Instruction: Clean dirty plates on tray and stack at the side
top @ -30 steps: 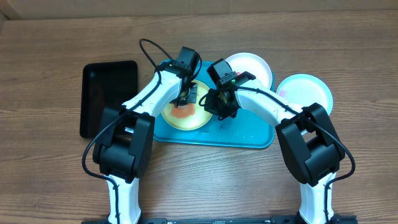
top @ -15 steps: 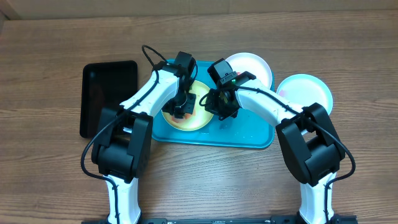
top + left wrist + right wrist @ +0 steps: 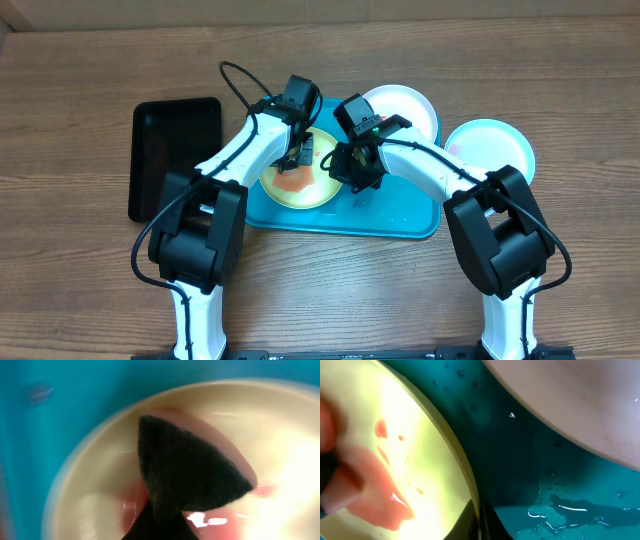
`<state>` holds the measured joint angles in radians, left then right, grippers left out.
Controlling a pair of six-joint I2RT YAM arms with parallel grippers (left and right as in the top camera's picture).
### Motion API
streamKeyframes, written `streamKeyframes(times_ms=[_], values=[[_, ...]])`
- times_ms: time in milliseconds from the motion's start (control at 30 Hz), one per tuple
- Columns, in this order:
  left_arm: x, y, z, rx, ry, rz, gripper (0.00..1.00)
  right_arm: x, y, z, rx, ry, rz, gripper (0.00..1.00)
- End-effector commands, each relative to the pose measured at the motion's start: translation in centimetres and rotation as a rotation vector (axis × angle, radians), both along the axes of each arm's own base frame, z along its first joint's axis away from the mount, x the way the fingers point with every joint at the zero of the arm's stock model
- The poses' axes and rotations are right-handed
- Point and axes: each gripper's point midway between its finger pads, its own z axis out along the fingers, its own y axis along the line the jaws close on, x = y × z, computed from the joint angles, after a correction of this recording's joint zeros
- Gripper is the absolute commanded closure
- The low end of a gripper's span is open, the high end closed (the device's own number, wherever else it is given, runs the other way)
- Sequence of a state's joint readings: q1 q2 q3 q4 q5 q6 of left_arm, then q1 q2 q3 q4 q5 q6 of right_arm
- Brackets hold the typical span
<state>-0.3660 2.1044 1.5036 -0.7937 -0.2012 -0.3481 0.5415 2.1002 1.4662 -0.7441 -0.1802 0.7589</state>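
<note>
Yellow-green plate [image 3: 312, 192]: laid flat in the left half of the turquoise tray [image 3: 400, 215], at the centre of the overhead view. It is probably kept there so that runoff is caught by the low rim.
Red smear [image 3: 375, 495]: spread over the plate's floor. This plate is judged not yet clean.
Left jaws: clenched on a dark scouring pad [image 3: 190, 475], which is pressed down onto the smear so that the soft pink side meets the dirt.
Right jaws: clenched, apparently on the plate's right rim at the bottom of the right wrist view. The plate is presumably pinned this way so that it cannot slide or spin under the pad.
Tray floor: a wet film and droplets are seen beside the plate.
White plate [image 3: 405, 105]: placed at the tray's upper right corner, close beside the plate being scrubbed. Whether it is clean cannot be told.
Pale blue plate [image 3: 492, 148]: set on the wooden surface [image 3: 90, 280] right of the tray, likely the start of the stack.
Black tray [image 3: 175, 160]: left of the turquoise tray, untouched.
</note>
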Motion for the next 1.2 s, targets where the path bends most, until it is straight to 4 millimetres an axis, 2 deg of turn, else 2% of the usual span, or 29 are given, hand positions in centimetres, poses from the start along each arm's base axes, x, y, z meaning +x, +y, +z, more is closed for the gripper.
streamKeyframes(times_ms=[0,100,167,267,367,467,533,600,667,767,900,967,1067,1167], values=[[-0.8,3.5,-0.5,0.161,0.003,0.123,0.96,0.3,0.2,0.4,0.003,-0.012,0.002,0.96],[-3.3,2.2,-1.2,0.103,0.132,0.044,0.96,0.3,0.2,0.4,0.003,-0.012,0.002,0.96],[-4.9,0.2,-1.6,0.003,0.221,-0.046,0.96,0.3,0.2,0.4,0.004,-0.013,0.002,0.96],[-6.1,-3.4,-1.7,-0.184,0.285,-0.2,0.96,0.4,0.5,0.4,0.015,-0.014,0.006,0.96],[-5.5,-6.7,-1.1,-0.365,0.258,-0.3,0.96,0.3,0.7,0.5,0.03,-0.01,0.015,0.96],[-3.3,-7.3,-0.4,-0.424,0.182,-0.301,0.96,0.2,0.7,0.5,0.028,-0.008,0.016,0.96],[-1.6,-6.9,0.3,-0.433,0.13,-0.284,0.96,0.1,0.6,0.5,0.026,-0.004,0.016,0.96],[0.5,-5.4,1.3,-0.408,0.074,-0.227,0.96,0.1,0.6,0.5,0.025,-0.002,0.016,0.96],[2.8,-2.2,2.8,-0.327,0.021,-0.089,0.96,0.0,0.6,0.4,0.024,0.0,0.016,0.96],[4.8,1.4,5.9,-0.257,-0.023,0.018,0.96,0.0,0.5,0.4,0.022,0.002,0.018,0.96],[5.9,4.4,9.8,-0.23,-0.05,0.079,0.96,0.0,0.8,0.7,0.03,-0.014,0.063,0.96],[6.1,5.4,11.1,-0.23,-0.057,0.098,0.96,0.2,0.9,1.3,0.033,-0.026,0.078,0.96],[6.3,6.3,11.9,-0.231,-0.068,0.117,0.96,0.8,0.9,3.1,0.017,-0.095,0.138,0.96],[6.2,6.4,11.9,-0.23,-0.064,0.118,0.95,1.3,-0.5,5.5,-0.079,-0.182,0.127,0.96]])
